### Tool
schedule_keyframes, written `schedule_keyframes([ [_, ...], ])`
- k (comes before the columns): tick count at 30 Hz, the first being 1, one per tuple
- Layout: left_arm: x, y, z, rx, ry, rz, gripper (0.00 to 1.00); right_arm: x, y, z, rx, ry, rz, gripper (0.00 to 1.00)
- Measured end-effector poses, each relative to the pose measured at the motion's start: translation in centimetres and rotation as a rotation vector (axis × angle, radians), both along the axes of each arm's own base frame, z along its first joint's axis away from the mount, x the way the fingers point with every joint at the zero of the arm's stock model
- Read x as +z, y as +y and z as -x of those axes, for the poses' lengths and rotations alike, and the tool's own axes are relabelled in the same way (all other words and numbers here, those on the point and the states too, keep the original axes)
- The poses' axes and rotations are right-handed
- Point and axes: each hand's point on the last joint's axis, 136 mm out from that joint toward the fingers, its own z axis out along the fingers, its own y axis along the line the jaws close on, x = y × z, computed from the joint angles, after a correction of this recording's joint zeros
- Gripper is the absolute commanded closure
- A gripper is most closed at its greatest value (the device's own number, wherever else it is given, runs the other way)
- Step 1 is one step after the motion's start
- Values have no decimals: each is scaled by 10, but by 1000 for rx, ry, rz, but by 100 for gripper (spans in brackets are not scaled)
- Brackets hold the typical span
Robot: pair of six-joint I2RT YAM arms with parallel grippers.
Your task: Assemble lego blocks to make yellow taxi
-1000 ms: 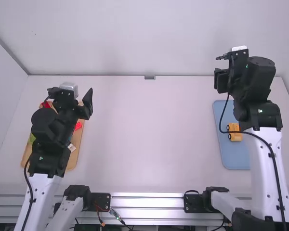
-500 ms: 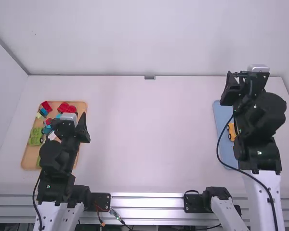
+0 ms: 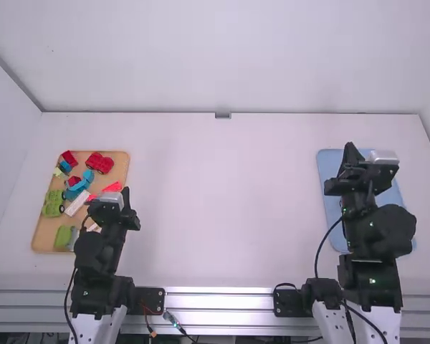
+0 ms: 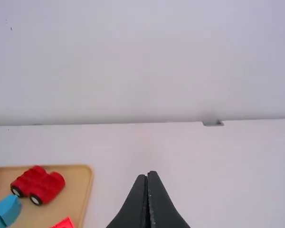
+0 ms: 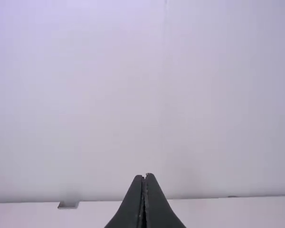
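Have drawn both arms back toward their bases since the earlier frame, uncovering more of the wooden tray (image 3: 41, 239) on the left and bringing the right claw (image 3: 350, 152) in front of the blue tray (image 3: 330, 166) on the right, as seen from above. Holding the left claw (image 3: 127, 195) near the wooden tray's right edge. Have both claws fully closed, fingertips together, nothing gripped in either. Had yellow blocks on the blue tray earlier; cannot tell about them now, with the right arm across that spot. Can make out plenty in the wooden tray: at the far end, a red wheeled base (image 3: 100, 163) and, off to its left, a red block (image 3: 69, 158) beside a blue block (image 3: 65, 167); closer in, a curved blue piece (image 3: 77, 189) and a white block (image 3: 77, 203) lying aslant; along the left side, a green wheeled base (image 3: 53, 204); toward the near end, a green block (image 3: 62, 236) beside a grey block (image 3: 73, 239). Rests all of it on the white desk (image 3: 222, 208).
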Motion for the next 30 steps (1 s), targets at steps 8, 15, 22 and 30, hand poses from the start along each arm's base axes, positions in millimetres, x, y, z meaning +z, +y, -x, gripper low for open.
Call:
schedule_keyframes([
  [8,-28,1,1,7,10,0,100,-42,0,19,-1,0,0,100],
  [15,-56,1,-2,8,65,-1,100,-68,0,26,1,1,1,100],
  [22,-55,2,-2,10,62,-1,100,-98,0,31,0,4,-3,100],
  [30,-55,2,-2,10,61,-1,100,-128,0,33,-1,6,0,100],
])
